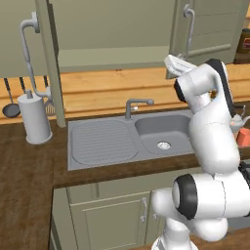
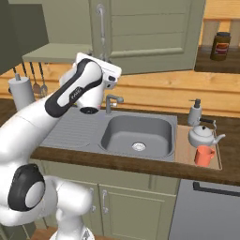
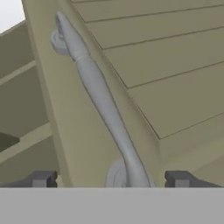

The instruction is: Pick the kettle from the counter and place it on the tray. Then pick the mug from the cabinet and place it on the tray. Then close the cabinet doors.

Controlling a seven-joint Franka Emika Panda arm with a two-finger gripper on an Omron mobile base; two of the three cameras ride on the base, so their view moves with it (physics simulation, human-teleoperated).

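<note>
In the hand view the gripper (image 3: 109, 179) is seen spread wide, one dark fingertip on each side of the lower end of the grey door handle (image 3: 98, 100), with nothing held between them. The handle runs slantwise up the olive cabinet door (image 3: 166, 74), and beside the door's edge the shelves of the open cabinet can be made out.

Nearer the base, the sink (image 2: 136, 133) is set into the dark counter (image 2: 140, 164), with a faucet (image 2: 112, 101) behind it. To the right of the sink, a tray (image 2: 183, 140) is seen lying on the counter. The kettle (image 2: 202, 136) is stood on it, and the orange mug (image 2: 204, 155) is set just in front of the kettle, also on the tray. A soap bottle (image 2: 195, 112) is placed behind them.

Farther back, the right cabinet door is seen partly open over the sink, while the left door (image 1: 52, 63) is swung out toward the camera. A paper towel roll (image 1: 35, 119) is stood at the far left.
</note>
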